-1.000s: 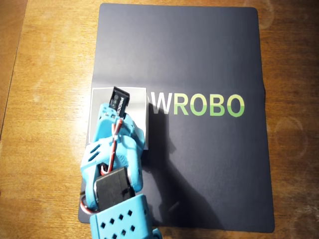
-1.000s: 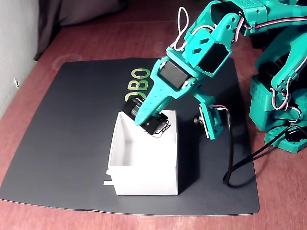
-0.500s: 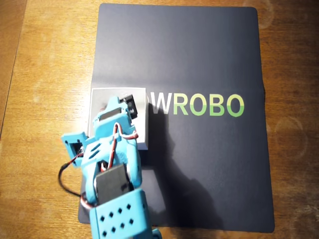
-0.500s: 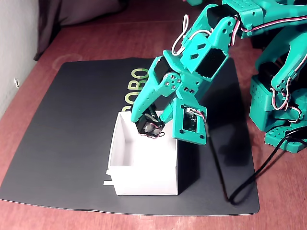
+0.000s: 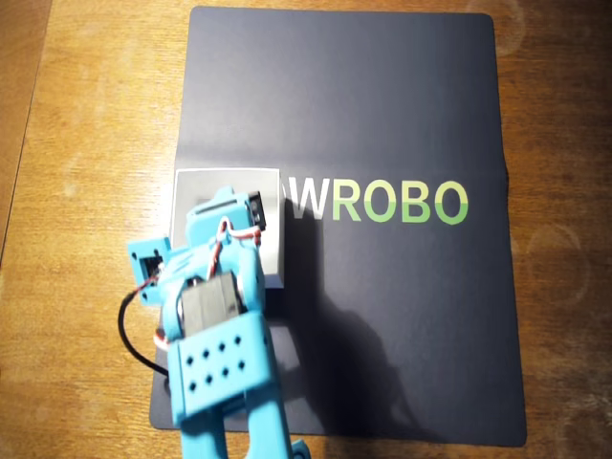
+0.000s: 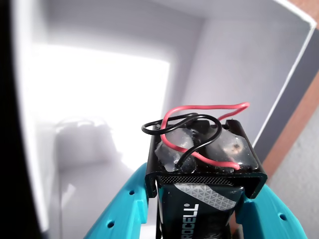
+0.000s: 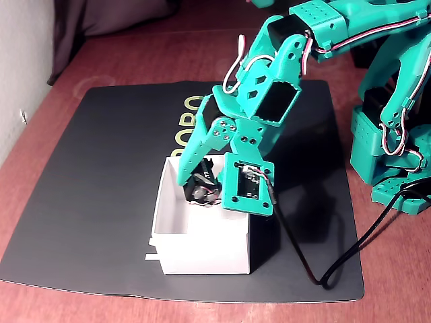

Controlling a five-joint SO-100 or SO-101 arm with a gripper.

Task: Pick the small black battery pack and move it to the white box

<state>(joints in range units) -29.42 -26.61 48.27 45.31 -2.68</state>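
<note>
The small black battery pack [image 6: 204, 169] looks rigid and light — your tool [image 6: 199, 219] clamps its flat sides inside the white box [image 7: 202, 252]; mind the thin wires.

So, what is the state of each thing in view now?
small black battery pack: gripped, held inside the box, wires curled on top.
pincer: shut on the pack, lowered into the box.
white box: open, upright on the mat.
dark mat: flat on the table.
</note>
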